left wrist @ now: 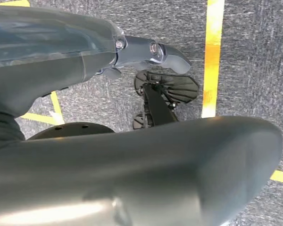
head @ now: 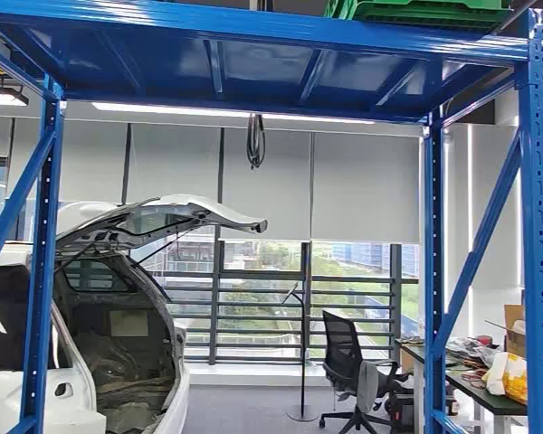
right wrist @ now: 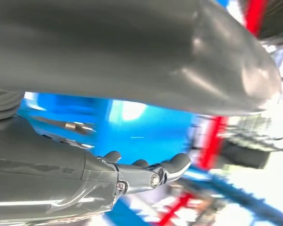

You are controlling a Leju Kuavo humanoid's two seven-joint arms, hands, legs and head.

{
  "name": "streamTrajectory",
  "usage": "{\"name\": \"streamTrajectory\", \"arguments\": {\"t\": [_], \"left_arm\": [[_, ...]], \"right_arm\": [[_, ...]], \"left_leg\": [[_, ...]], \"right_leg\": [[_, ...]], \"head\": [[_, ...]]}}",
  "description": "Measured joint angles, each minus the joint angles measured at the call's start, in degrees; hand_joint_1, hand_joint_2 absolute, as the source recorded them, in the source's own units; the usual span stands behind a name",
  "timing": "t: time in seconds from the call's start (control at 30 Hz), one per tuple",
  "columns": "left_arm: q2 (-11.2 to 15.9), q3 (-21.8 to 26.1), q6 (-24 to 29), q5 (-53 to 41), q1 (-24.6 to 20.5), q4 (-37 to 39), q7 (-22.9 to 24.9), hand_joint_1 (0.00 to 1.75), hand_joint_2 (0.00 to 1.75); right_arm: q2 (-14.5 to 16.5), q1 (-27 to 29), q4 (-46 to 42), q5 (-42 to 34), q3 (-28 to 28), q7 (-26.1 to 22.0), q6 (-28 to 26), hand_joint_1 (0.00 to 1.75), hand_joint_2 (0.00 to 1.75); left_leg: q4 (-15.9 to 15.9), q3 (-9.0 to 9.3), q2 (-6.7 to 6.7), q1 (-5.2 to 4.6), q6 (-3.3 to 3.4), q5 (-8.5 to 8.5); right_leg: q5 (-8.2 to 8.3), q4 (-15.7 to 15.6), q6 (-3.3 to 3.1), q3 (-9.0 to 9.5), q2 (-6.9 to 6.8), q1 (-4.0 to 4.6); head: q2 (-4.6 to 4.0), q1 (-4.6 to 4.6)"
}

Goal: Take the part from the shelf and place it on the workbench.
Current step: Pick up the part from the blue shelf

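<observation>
The left robot hand [left wrist: 147,52] in the left wrist view holds nothing, its fingers stretched out straight over grey carpet [left wrist: 250,56] crossed by yellow floor tape [left wrist: 212,56]. In the right wrist view the right robot hand [right wrist: 147,174] is likewise empty, fingers extended and apart, against a blurred blue and red background. In the head view a blue shelf frame [head: 538,226] spans the picture, with a green crate [head: 419,11] on its top deck at the upper right. The part itself cannot be made out. Behind stand a white car [head: 84,362] with its tailgate raised at lower left, an office chair [head: 354,371], and a cluttered bench [head: 481,393] at lower right.
</observation>
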Motion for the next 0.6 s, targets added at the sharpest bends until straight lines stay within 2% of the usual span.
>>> {"name": "streamTrajectory", "arguments": {"t": [0.07, 0.6], "left_arm": [[0.0, -0.1, 0.0, 0.0, -0.1, 0.1, 0.1, 0.0, 0.0], [-0.8, -1.9, 0.2, -0.5, -1.1, 1.4, 0.7, 0.0, 0.0]], "right_arm": [[-0.2, -1.2, -0.9, 0.1, 1.7, 0.4, 0.0, 0.0, 0.0], [-5.1, -19.2, -10.7, -1.4, 26.6, 6.5, 0.2, 0.0, 0.0]], "left_leg": [[0.0, 0.0, 0.0, 0.0, 0.0, 0.0], [0.0, -0.13, -0.01, -0.01, -0.01, 0.01]], "right_leg": [[0.0, 0.0, 0.0, -0.01, 0.0, 0.0], [0.0, 0.1, 0.0, -0.21, 0.0, 0.0]], "head": [[0.0, 0.0], [0.0, 0.0]]}}
